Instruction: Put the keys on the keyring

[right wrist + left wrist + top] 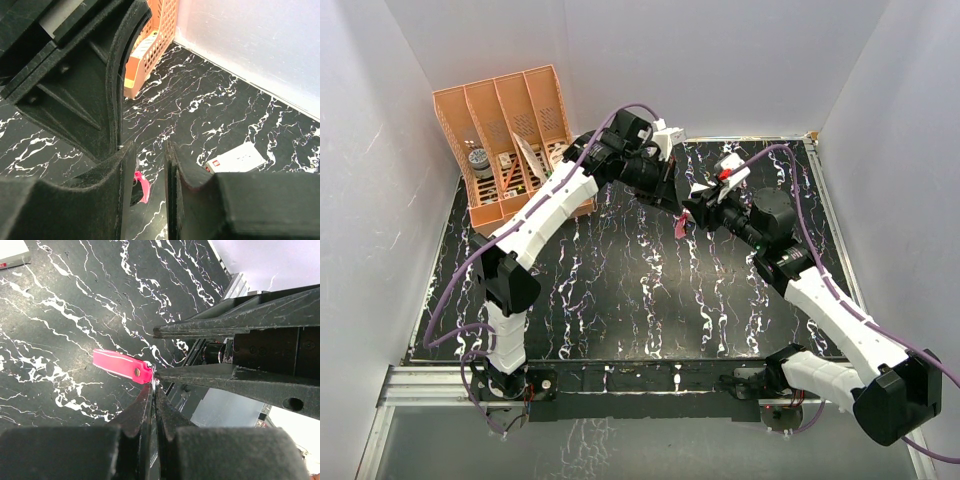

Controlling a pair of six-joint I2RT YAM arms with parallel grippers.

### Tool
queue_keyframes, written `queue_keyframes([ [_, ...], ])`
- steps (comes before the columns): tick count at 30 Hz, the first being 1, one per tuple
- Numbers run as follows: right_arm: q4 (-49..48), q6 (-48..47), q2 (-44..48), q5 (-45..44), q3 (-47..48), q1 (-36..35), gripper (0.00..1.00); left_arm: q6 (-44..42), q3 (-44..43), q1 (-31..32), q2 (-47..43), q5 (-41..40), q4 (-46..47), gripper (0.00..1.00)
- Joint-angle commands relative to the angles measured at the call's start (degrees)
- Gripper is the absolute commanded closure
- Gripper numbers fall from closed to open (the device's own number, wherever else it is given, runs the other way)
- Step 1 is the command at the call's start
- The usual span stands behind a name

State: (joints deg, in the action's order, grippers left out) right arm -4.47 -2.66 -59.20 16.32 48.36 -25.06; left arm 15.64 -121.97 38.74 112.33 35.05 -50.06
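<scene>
Keyring (121, 366): the pink strap is held up off the table (70, 315), hanging down from the left gripper (152, 382) tips, with its riveted end right at the pinch and its free end pointing away from the fingers. Left fingers (142, 415) are pressed together, clamped on the thin metal piece joined to that riveted end. There is a small metal glint at the pinch point, too small to tell whether it is ring or key; no key can be made out. The right gripper (156, 353) comes in nose to nose with the left one. Its fingers (225, 327) are spread with a clear gap: the lower fingertip touches or nearly touches the strap's riveted end, and the upper fingertip is apart, above it. In the right wrist view the strap shows low in the gap, closer to one finger, and the left gripper body fills the upper left. White box (235, 159) lies flat on the table, well beyond the right fingers and off to their side. Orange organizer (157, 35) stands far past the fingertips, against the wall.
</scene>
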Motion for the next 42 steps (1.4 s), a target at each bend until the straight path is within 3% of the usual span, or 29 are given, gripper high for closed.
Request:
queue_keyframes([
  [1, 0.37, 0.04, 0.49, 1.18, 3.08, 0.08, 0.73, -0.69, -1.73, -0.92, -2.87, 1.62, 0.05, 1.00],
  [42, -2.36, 0.79, -2.21, 1.33, 3.14, 0.01, 0.79, -1.39, 0.80, -1.56, -3.66, 7.30, 0.32, 1.00],
])
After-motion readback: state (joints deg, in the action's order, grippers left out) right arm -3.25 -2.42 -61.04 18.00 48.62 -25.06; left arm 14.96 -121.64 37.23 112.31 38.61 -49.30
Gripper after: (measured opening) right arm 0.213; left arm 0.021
